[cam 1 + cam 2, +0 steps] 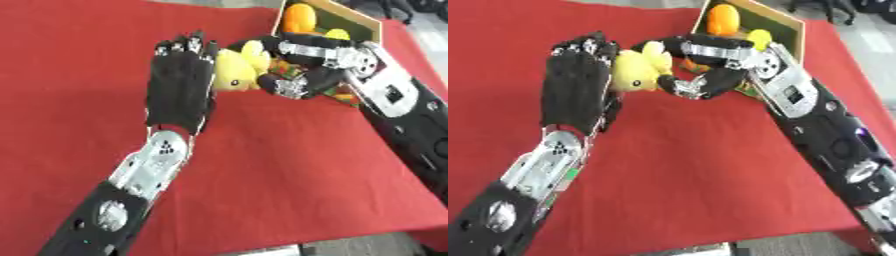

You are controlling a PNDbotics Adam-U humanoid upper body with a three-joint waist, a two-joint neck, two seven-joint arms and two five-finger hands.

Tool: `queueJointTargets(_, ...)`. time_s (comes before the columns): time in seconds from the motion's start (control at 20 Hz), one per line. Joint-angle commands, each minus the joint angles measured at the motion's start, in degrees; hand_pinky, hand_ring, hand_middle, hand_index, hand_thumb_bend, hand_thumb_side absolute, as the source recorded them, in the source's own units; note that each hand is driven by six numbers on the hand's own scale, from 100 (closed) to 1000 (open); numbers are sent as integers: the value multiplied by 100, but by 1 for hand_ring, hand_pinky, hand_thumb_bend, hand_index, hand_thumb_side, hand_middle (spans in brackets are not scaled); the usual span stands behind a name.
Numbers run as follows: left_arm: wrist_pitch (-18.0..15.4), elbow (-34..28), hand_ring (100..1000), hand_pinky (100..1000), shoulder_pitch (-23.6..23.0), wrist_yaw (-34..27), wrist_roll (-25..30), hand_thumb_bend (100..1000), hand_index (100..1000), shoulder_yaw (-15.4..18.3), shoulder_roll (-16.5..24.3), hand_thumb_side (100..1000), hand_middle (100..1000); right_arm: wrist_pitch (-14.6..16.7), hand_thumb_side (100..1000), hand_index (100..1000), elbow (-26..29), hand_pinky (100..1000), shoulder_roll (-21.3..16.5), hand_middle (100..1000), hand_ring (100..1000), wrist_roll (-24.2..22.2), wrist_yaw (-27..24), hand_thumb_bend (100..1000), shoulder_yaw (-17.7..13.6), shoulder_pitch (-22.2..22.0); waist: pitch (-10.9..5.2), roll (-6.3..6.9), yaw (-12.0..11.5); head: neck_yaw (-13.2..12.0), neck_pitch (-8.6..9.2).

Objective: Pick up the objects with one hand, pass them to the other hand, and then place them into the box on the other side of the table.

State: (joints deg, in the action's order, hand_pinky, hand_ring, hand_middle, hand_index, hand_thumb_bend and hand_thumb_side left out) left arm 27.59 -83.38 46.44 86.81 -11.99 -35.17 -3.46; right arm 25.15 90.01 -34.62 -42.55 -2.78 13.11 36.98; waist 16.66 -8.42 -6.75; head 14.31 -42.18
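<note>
1. Two hands meet over the red cloth (262, 165).
2. Right hand (306, 70) is open around a yellow plush duck (234, 70) near the far-right box (363, 22).
3. Left hand (179, 85) is back up, fingers curled, beside the duck.

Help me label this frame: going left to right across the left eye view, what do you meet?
Left hand, fingers curled, back up → yellow plush toy → right hand, fingers open round the toy → box at the far right, holding an orange thing.

Black-gloved left robot hand (179, 87), silver-jointed right robot hand (306, 65), black forearms with silver wrist plates.
</note>
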Motion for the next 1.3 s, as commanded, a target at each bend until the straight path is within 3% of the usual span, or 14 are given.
queueJointTargets(0.05, -46, -184, 398, 390, 162, -10, 48, 100, 552, -65, -144, 100, 410, 967, 694, 1000, 45, 986, -156, 855, 1000, -942, 38, 100, -22, 69, -86, 19, 19, 30, 13)
queueJointTargets(1.3, -177, -262, 395, 380, 313, -87, 229, 100, 557, -235, -340, 100, 407, 794, 694, 1000, 38, 977, -126, 841, 1000, -942, -77, 100, 7, 169, -59, 13, -13, 245, -73)
